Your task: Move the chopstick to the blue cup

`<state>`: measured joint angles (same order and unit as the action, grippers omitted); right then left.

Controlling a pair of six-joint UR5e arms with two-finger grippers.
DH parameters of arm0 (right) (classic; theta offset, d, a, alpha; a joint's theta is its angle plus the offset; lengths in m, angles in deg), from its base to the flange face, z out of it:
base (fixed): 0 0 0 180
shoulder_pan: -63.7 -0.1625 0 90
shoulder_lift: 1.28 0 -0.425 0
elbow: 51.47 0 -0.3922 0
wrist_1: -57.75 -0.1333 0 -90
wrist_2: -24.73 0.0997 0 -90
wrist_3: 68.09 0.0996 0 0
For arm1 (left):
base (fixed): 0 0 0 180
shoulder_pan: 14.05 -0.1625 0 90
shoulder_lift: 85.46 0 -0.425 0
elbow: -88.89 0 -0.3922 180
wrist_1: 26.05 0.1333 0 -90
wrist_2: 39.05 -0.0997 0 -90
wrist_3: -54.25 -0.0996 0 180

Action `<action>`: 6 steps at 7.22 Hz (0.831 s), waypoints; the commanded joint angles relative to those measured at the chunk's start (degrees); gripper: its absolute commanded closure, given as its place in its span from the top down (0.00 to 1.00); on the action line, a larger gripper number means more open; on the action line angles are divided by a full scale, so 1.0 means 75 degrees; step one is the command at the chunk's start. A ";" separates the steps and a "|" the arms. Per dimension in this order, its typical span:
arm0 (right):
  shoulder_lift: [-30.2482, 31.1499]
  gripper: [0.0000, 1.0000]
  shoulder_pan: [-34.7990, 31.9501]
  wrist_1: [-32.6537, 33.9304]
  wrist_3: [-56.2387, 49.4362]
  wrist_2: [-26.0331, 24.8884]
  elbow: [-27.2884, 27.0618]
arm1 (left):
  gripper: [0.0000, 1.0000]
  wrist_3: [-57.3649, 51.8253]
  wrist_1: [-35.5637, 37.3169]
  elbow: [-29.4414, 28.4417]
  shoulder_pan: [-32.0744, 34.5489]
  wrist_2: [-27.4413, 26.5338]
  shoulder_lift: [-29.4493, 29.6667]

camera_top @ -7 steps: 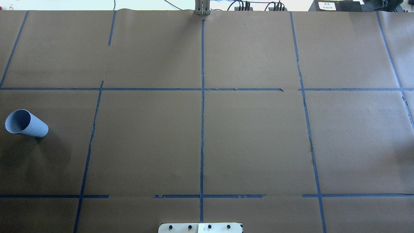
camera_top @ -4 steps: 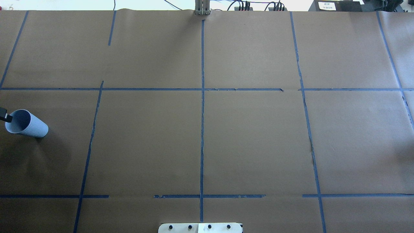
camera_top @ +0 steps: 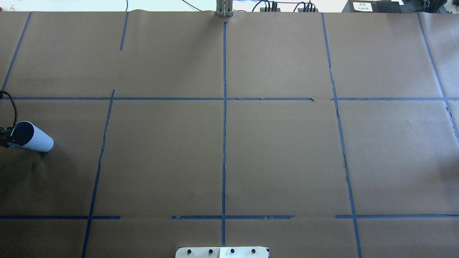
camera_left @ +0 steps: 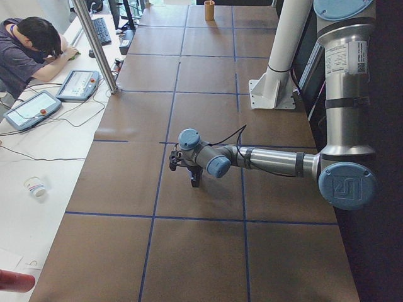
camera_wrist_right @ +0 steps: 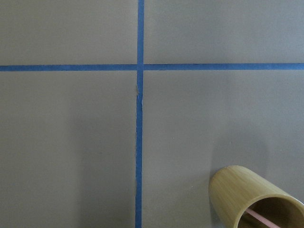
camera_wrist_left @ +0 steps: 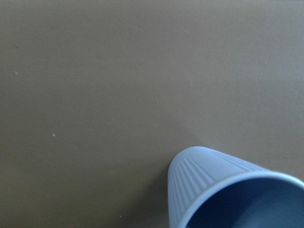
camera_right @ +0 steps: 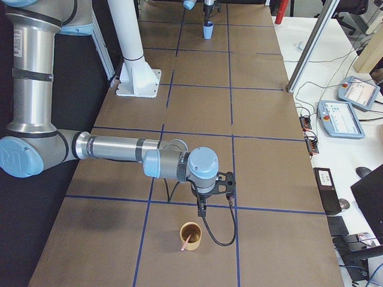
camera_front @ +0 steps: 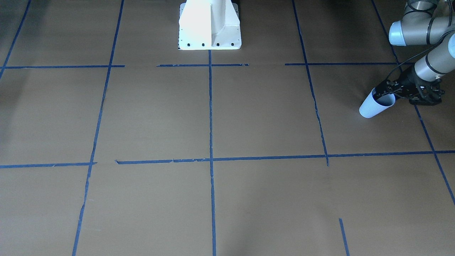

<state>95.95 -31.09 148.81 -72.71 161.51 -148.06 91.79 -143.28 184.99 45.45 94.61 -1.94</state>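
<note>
Salmon-pink stick, one: the chopstick (camera_right: 187, 241). It stands leaning inside a tan bamboo-look cup (camera_right: 191, 235) near the table's edge at the robot's right end, its top just above the rim. Nothing grips it.

Pale blue ribbed cup, one: the blue cup (camera_top: 30, 138). It sits at the table's opposite, left edge, open end up. Its dark inside shows no stick in the left wrist view.

Right gripper (camera_right: 201, 210): hangs over the brown paper just beside the tan cup, apart from it and from the chopstick. The fingers are spread.

Left gripper (camera_front: 384, 93): sits at the blue cup's rim. The pictures do not show whether it clasps the rim or only reaches it, so its hold cannot be told.

Status of task: no part of the transfer is done. Judged remaining: grasp the chopstick, lift it clear of the tan cup, carry it the table's length, lower it into the blue cup.
</note>
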 commanded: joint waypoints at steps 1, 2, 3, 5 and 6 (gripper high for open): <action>-0.0002 1.00 -0.0042 -0.0001 0.0008 0.0008 -0.0011 | 0.03 0.0009 0.0032 0.0019 0.0000 0.0014 -0.0003; -0.0014 1.00 -0.0077 -0.0001 -0.0004 0.0008 -0.0023 | 0.00 0.0021 0.0056 0.0101 0.0047 0.0060 0.0009; -0.0014 1.00 -0.0089 -0.0001 0.0008 0.0008 -0.0058 | 0.00 0.0033 0.0184 0.0403 0.0070 0.0095 -0.0038; -0.0002 1.00 -0.0147 -0.0001 -0.0004 -0.0004 -0.0244 | 0.00 0.0033 0.2421 0.1990 0.0281 0.0400 0.0264; 0.0021 1.00 -0.0147 0.0011 0.0008 -0.0015 -0.0339 | 0.00 0.0277 0.3792 0.2812 0.0270 0.0389 0.0754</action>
<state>95.97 -32.04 148.82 -72.69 161.50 -149.57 92.45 -127.05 198.17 47.20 97.21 0.21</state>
